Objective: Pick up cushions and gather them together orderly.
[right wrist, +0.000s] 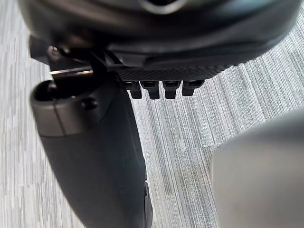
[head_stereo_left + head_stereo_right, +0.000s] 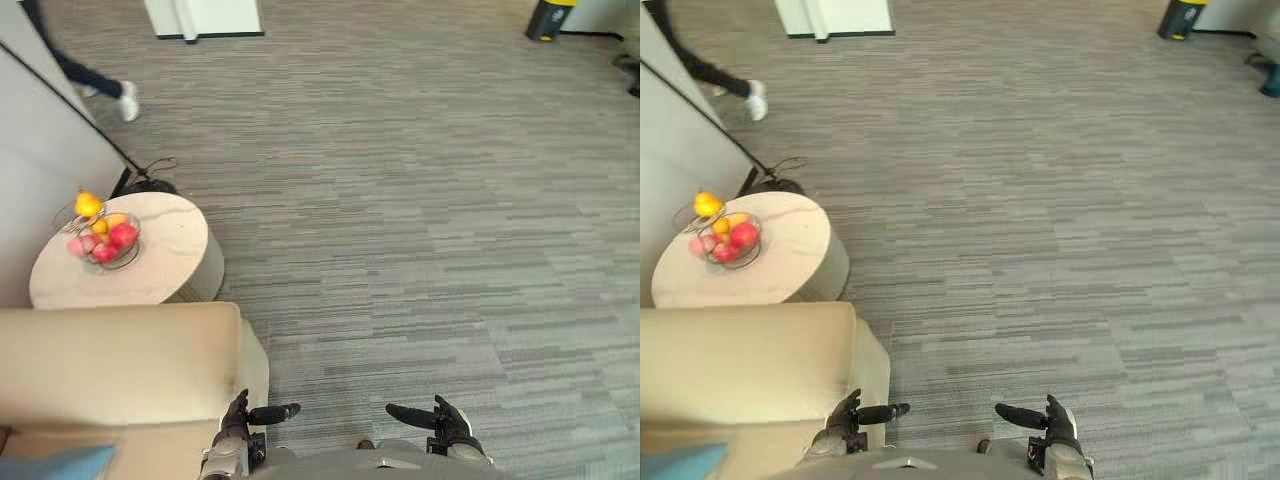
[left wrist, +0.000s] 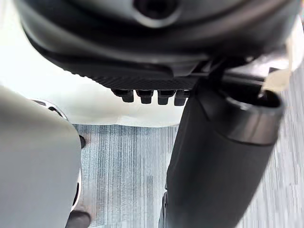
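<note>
Left hand (image 2: 238, 418) hangs just off the front corner of the beige sofa (image 2: 120, 365), fingers slack and thumb out, with nothing in its grasp. Right hand (image 2: 452, 422) hangs well clear of the sofa over the carpet (image 2: 420, 220), equally slack and empty.

One blue cushion (image 2: 55, 465) is noted on the sofa at its near end. The frame cuts it off, so its full extent cannot be judged. A round table (image 2: 165, 265) carrying a fruit bowl (image 2: 105, 240) stands just beside the sofa's far end. A person (image 2: 90, 75) is walking well beyond the sofa.

Assessment: no pickup has begun, and the step in hand appears to be locating and approaching the cushion. Recommended: turn toward the sofa until the whole cushion is in sight before reaching. Lead with the left hand, which is nearer the sofa. Slide the fingers under an edge and close the thumb on top. Expect the cushion to sag, so bring the right hand in as support.
</note>
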Tool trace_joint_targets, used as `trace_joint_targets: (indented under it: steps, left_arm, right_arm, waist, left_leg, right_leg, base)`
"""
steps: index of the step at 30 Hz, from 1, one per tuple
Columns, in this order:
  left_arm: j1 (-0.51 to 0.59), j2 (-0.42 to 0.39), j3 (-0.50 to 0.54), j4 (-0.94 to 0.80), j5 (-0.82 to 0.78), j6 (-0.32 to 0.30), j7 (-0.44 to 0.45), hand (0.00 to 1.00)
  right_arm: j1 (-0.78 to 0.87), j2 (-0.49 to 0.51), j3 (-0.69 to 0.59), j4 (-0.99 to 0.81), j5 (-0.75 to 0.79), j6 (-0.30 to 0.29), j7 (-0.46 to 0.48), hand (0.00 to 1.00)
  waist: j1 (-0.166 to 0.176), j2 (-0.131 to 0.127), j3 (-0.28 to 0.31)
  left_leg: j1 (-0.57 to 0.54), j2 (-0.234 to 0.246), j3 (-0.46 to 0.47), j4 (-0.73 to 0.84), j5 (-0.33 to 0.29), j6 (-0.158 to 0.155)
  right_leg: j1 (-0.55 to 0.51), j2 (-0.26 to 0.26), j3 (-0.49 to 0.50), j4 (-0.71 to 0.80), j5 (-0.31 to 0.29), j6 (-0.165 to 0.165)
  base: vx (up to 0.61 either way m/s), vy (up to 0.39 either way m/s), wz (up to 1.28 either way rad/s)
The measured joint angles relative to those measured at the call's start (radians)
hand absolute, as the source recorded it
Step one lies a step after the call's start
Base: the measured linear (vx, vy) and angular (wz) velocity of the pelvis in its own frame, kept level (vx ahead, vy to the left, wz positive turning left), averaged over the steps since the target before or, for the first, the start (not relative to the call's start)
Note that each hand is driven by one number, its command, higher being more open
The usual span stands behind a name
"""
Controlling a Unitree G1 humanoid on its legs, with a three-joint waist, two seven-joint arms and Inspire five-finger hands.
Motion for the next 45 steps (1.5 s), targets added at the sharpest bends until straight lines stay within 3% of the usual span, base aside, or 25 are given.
trace_joint_targets:
  steps: [3, 9, 11, 12, 13, 14, 16, 20, 22, 24, 26, 28, 29, 30, 31, 32, 33, 36, 38, 39, 40, 41, 43, 44, 45]
  left_arm:
    - [-0.005, -0.009, -0.028, 0.001, 0.000, 0.000, -0.006, 1.00]
    - [-0.005, 0.003, -0.054, 0.006, 0.000, 0.000, -0.011, 1.00]
    - [-0.013, 0.007, -0.014, 0.003, -0.002, 0.000, -0.016, 1.00]
    - [-0.011, 0.003, 0.023, -0.005, -0.002, 0.000, -0.017, 1.00]
    - [-0.009, -0.016, 0.051, -0.019, -0.003, -0.002, -0.016, 1.00]
    - [-0.009, -0.019, 0.053, -0.021, -0.002, -0.002, -0.016, 1.00]
    - [-0.007, -0.029, 0.064, -0.037, -0.002, -0.002, -0.019, 1.00]
    - [0.005, -0.054, 0.121, -0.071, -0.013, -0.009, -0.013, 1.00]
    - [0.012, -0.068, 0.154, -0.090, -0.021, -0.010, -0.002, 1.00]
    - [0.025, -0.068, 0.161, -0.096, -0.022, -0.010, -0.004, 1.00]
    - [0.043, -0.052, 0.160, -0.100, -0.021, -0.008, -0.005, 1.00]
    - [0.050, -0.028, 0.160, -0.093, -0.020, -0.006, -0.002, 1.00]
    - [0.048, -0.028, 0.160, -0.092, -0.020, -0.004, -0.002, 1.00]
    - [0.044, -0.029, 0.151, -0.091, -0.020, 0.002, -0.003, 1.00]
    - [0.042, -0.028, 0.130, -0.090, -0.020, 0.003, -0.003, 1.00]
    - [0.043, -0.027, 0.115, -0.087, -0.020, 0.003, -0.002, 1.00]
    - [0.034, -0.029, 0.111, -0.072, -0.021, 0.003, -0.001, 1.00]
    - [0.032, -0.028, 0.091, -0.053, -0.021, 0.002, -0.001, 1.00]
    - [0.030, -0.012, 0.056, -0.032, -0.020, 0.002, -0.004, 1.00]
    - [0.024, 0.003, 0.039, -0.011, -0.025, 0.003, -0.005, 1.00]
    - [0.009, -0.011, 0.038, 0.008, -0.021, 0.003, -0.005, 1.00]
    - [0.001, -0.018, 0.039, 0.012, -0.020, 0.003, -0.008, 1.00]
    - [-0.009, -0.053, 0.048, 0.011, -0.013, 0.004, -0.010, 1.00]
    - [-0.008, -0.053, 0.058, -0.004, -0.007, 0.002, -0.021, 1.00]
    - [-0.008, -0.055, 0.076, -0.018, -0.007, 0.001, -0.022, 1.00]
  right_arm:
    - [-0.015, -0.040, 0.016, 0.031, 0.000, -0.005, -0.001, 1.00]
    - [-0.021, -0.063, 0.001, 0.056, 0.005, -0.010, -0.003, 1.00]
    - [-0.017, -0.054, -0.016, 0.055, 0.006, -0.013, -0.003, 1.00]
    - [-0.010, -0.051, -0.013, 0.049, 0.007, -0.014, -0.004, 1.00]
    - [-0.009, -0.061, -0.014, 0.038, 0.009, -0.014, -0.010, 1.00]
    - [-0.008, -0.062, -0.014, 0.036, 0.010, -0.014, -0.012, 1.00]
    - [0.000, -0.066, -0.020, 0.032, 0.042, -0.013, -0.023, 1.00]
    - [0.016, -0.064, -0.014, 0.010, 0.044, -0.011, -0.029, 1.00]
    - [0.028, -0.052, -0.013, -0.007, 0.064, -0.012, -0.033, 1.00]
    - [0.040, -0.037, -0.014, -0.016, 0.083, -0.011, -0.034, 1.00]
    - [0.070, -0.017, -0.014, -0.031, 0.083, -0.011, -0.034, 1.00]
    - [0.090, 0.024, -0.010, -0.034, 0.084, -0.009, -0.025, 1.00]
    - [0.086, 0.025, -0.010, -0.037, 0.083, -0.009, -0.020, 1.00]
    - [0.079, 0.022, -0.009, -0.052, 0.081, -0.015, -0.004, 1.00]
    - [0.074, 0.018, -0.023, -0.062, 0.082, -0.017, 0.001, 1.00]
    - [0.071, 0.018, -0.025, -0.068, 0.082, -0.017, 0.000, 1.00]
    - [0.056, 0.014, -0.025, -0.067, 0.081, -0.017, 0.001, 1.00]
    - [0.033, 0.012, -0.027, -0.067, 0.081, -0.026, 0.004, 1.00]
    - [0.013, 0.011, -0.032, -0.061, 0.081, -0.026, 0.004, 1.00]
    - [0.006, 0.007, -0.036, -0.040, 0.081, -0.026, 0.004, 1.00]
    - [-0.016, -0.009, -0.040, -0.021, 0.079, -0.027, 0.004, 1.00]
    - [-0.025, -0.012, -0.045, -0.019, 0.079, -0.028, 0.004, 1.00]
    - [-0.032, -0.018, -0.083, -0.002, 0.083, -0.020, 0.003, 1.00]
    - [-0.021, -0.016, -0.079, -0.003, 0.081, -0.014, -0.001, 1.00]
    - [-0.012, -0.015, -0.073, -0.005, 0.081, -0.014, -0.001, 1.00]
  waist:
    - [0.001, 0.031, 0.017]
    - [-0.007, 0.030, 0.025]
    - [-0.008, 0.009, 0.047]
    - [-0.001, 0.008, 0.052]
    - [0.009, 0.029, 0.061]
    - [0.009, 0.034, 0.061]
    - [0.010, 0.044, 0.065]
    - [0.021, 0.041, 0.066]
    - [0.037, 0.045, 0.062]
    - [0.042, 0.046, 0.038]
    - [0.041, 0.007, -0.008]
    - [0.046, -0.048, -0.041]
    - [0.046, -0.048, -0.035]
    - [0.046, -0.038, -0.016]
    - [0.035, -0.031, -0.010]
    - [0.030, -0.024, -0.005]
    - [0.026, -0.019, 0.006]
    - [0.009, -0.008, 0.013]
    - [0.002, -0.008, 0.016]
    - [0.001, -0.009, 0.019]
    - [0.009, 0.030, 0.018]
    - [0.009, 0.040, 0.025]
    - [0.005, 0.067, 0.039]
    - [-0.001, 0.062, 0.047]
    - [-0.004, 0.061, 0.053]
  left_leg:
    - [0.021, 0.010, -0.008, -0.002, 0.003, 0.004]
    - [0.019, 0.025, -0.012, 0.055, 0.048, 0.001]
    - [-0.039, 0.072, -0.018, 0.273, 0.045, 0.003]
    - [-0.097, 0.099, -0.059, 0.413, 0.010, 0.026]
    - [-0.140, 0.099, -0.123, 0.502, -0.064, 0.032]
    - [-0.149, 0.099, -0.132, 0.512, -0.073, 0.031]
    - [-0.220, 0.062, -0.179, 0.498, -0.118, 0.030]
    - [-0.317, -0.034, -0.290, 0.271, -0.103, 0.020]
    - [-0.336, -0.029, -0.311, 0.151, -0.076, 0.018]
    - [-0.331, -0.018, -0.303, 0.165, -0.034, 0.036]
    - [-0.324, -0.031, -0.257, 0.204, -0.032, 0.037]
    - [-0.262, -0.058, -0.171, 0.223, -0.083, 0.051]
    - [-0.239, -0.059, -0.157, 0.227, -0.101, 0.055]
    - [-0.183, -0.059, -0.132, 0.227, -0.136, 0.064]
    - [-0.127, -0.060, -0.121, 0.219, -0.166, 0.068]
    - [-0.094, -0.058, -0.118, 0.204, -0.174, 0.066]
    - [0.007, -0.047, -0.102, 0.133, -0.177, 0.067]
    - [0.116, -0.006, -0.078, 0.038, -0.175, 0.063]
    - [0.158, 0.011, -0.073, -0.003, -0.171, 0.056]
    - [0.185, 0.011, -0.088, -0.013, -0.162, 0.037]
    - [0.188, 0.051, -0.109, 0.008, -0.134, 0.031]
    - [0.183, 0.056, -0.123, 0.030, -0.107, 0.026]
    - [0.151, 0.077, -0.160, 0.173, 0.000, 0.010]
    - [0.076, 0.093, -0.215, 0.377, 0.072, -0.001]
    - [0.019, 0.103, -0.241, 0.534, 0.067, 0.000]
  right_leg:
    - [0.021, 0.035, -0.007, -0.038, 0.011, -0.020]
    - [0.038, 0.083, 0.083, -0.113, 0.042, -0.042]
    - [0.087, 0.109, 0.137, -0.153, 0.050, -0.045]
    - [0.099, 0.132, 0.178, -0.160, 0.050, -0.055]
    - [0.111, 0.160, 0.227, -0.163, 0.045, -0.074]
    - [0.114, 0.163, 0.233, -0.164, 0.043, -0.077]
    - [0.130, 0.177, 0.296, -0.165, 0.036, -0.091]
    - [0.146, 0.178, 0.437, -0.164, 0.013, -0.113]
    - [0.150, 0.194, 0.525, -0.155, -0.014, -0.097]
    - [0.153, 0.203, 0.581, -0.123, -0.056, -0.077]
    - [0.139, 0.178, 0.614, -0.051, -0.117, -0.027]
    - [0.070, 0.131, 0.602, 0.172, -0.192, 0.055]
    - [0.050, 0.126, 0.584, 0.243, -0.189, 0.084]
    - [-0.014, 0.108, 0.529, 0.433, -0.160, 0.157]
    - [-0.075, 0.080, 0.454, 0.573, -0.155, 0.156]
    - [-0.099, 0.066, 0.414, 0.605, -0.163, 0.140]
    - [-0.139, 0.049, 0.331, 0.594, -0.195, 0.081]
    - [-0.220, 0.047, 0.231, 0.448, -0.201, 0.060]
    - [-0.278, 0.040, 0.197, 0.297, -0.136, 0.049]
    - [-0.269, 0.043, 0.168, 0.237, 0.006, -0.046]
    - [-0.250, 0.090, 0.166, 0.225, -0.008, -0.065]
    - [-0.241, 0.100, 0.167, 0.221, -0.020, -0.075]
    - [-0.161, 0.126, 0.162, 0.159, -0.033, -0.095]
    - [-0.076, 0.141, 0.168, 0.081, -0.034, -0.096]
    - [-0.014, 0.153, 0.171, 0.029, -0.034, -0.096]
  base:
    - [0.06, -0.087, -0.49]
    - [0.03, -0.080, -0.50]
    - [-0.01, -0.133, -0.67]
    - [-0.01, -0.111, -1.11]
    - [0.00, -0.036, -0.93]
    - [0.02, 0.000, -1.02]
    - [0.07, 0.037, -0.92]
    - [0.18, 0.102, -1.11]
    - [0.31, 0.197, -1.42]
    - [0.41, 0.227, -0.98]
    - [0.41, 0.178, -0.77]
    - [0.46, 0.134, -0.78]
    - [0.44, 0.118, -0.75]
    - [0.42, 0.098, -0.59]
    - [0.41, 0.076, -0.48]
    - [0.52, -0.003, -0.32]
    - [0.56, -0.069, -0.18]
    - [0.56, -0.136, -0.09]
    - [0.52, -0.187, -0.08]
    - [0.64, -0.276, -0.34]
    - [0.64, -0.276, -0.44]
    - [0.52, -0.261, -0.49]
    - [0.62, -0.290, -0.26]
    - [0.80, -0.339, -0.07]
    - [0.55, -0.229, 0.01]
